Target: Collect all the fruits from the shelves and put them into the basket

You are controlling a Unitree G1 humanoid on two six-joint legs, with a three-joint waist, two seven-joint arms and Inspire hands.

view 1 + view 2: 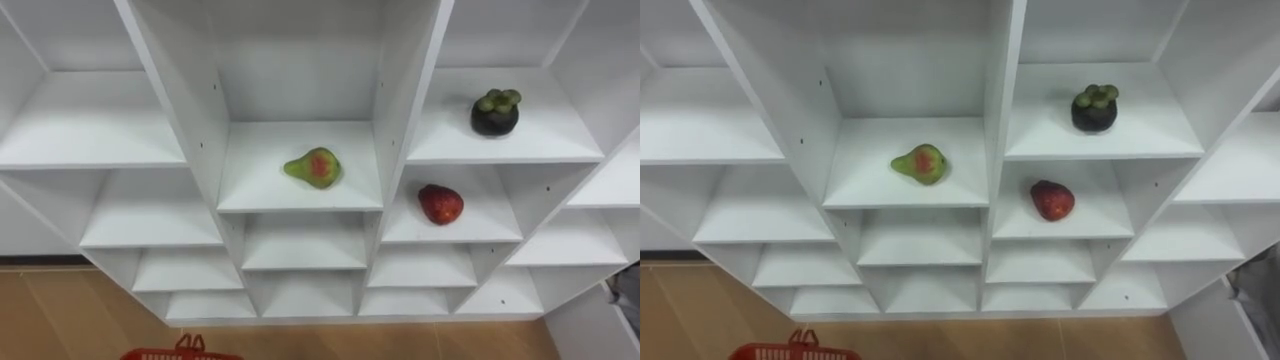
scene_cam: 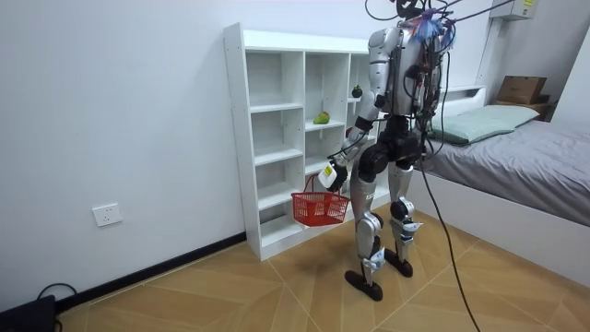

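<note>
Room view, left hand [image 2: 332,173]: lowered at the robot's side, with its fingers closed round the handle of the basket [image 2: 320,208], which hangs from it.
Right hand [image 1: 628,290]: out of sight in both eye views. Whether its fingers are apart or together cannot be told.
Basket: red. Its rim and handle show at the lower left edge of the eye views, and its contents cannot be told.
Stance: upright, close before the closet [image 1: 400,90] and facing it.
Pear [image 1: 314,167]: lies on its side, alone in a middle-column compartment.
Mangosteen [image 1: 495,112]: in the column to the right, on the upper shelf, with its green cap upward.
Red fruit [image 1: 440,203]: in the compartment directly below the mangosteen.
Step in hand: judged to be the start of collecting. All three fruits sit on their shelves and no hand is near any of them.
Next move: judged to fall to the right hand, since the left is taken up with the basket. It must reach into one compartment, clear of the divider and the shelf above, and close round one fruit. The mangosteen and the red fruit lie on its side. The fruit must then be carried down and across to the basket.
</note>
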